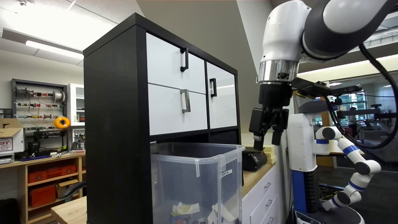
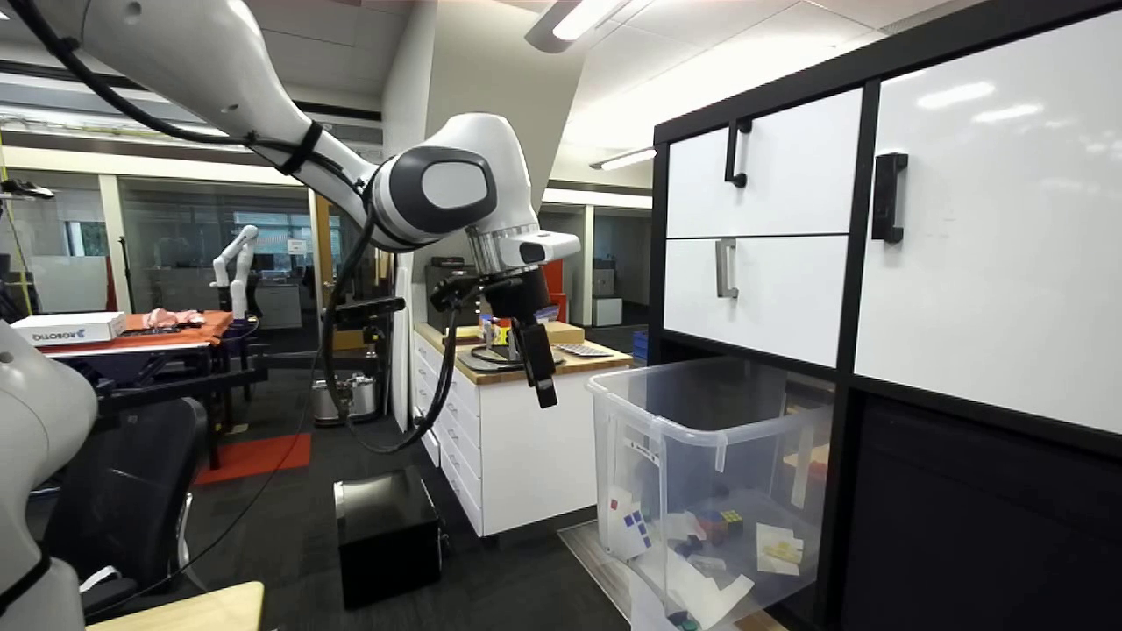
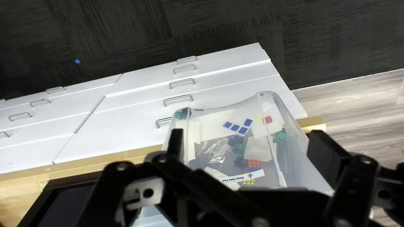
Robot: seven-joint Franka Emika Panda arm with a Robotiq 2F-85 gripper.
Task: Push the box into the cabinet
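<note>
Pointing downward, the gripper [image 1: 267,143] hangs near the outward wall of the clear plastic box [image 1: 192,186], with a gap between it and the rim [image 1: 202,160] in both exterior views. In the wrist view its 2 fingers [image 3: 326,154] stand wide apart, and the claw has hold of nothing. The white arm [image 1: 278,37] bends down to it from above.

The box stands upright at a lower compartment [image 1: 196,139] of the black cabinet [image 1: 113,124], below 2 stacked white drawer fronts [image 1: 169,109], and much of it juts out past them (how deep its back end sits, I cannot tell). A label strip [image 1: 227,173] is on the wall nearest the gripper. Through the plastic show paper scraps [image 3: 258,148], a tiled cube [image 3: 253,164] and blue squares [image 3: 234,127].

To the right of the stacked fronts is a white door [image 2: 1008,228], and all 3 panels carry a handle [image 2: 890,197]. Past the box, in an exterior view, is a white drawer unit [image 2: 535,447] with a wooden top; a black case [image 2: 386,535] sits on the dark floor [image 2: 508,587] nearby. In an exterior view a white mobile robot [image 1: 300,143] stands beyond the gripper, and red bins [image 1: 43,195] sit on wooden shelves [image 1: 22,193] past the cabinet.
</note>
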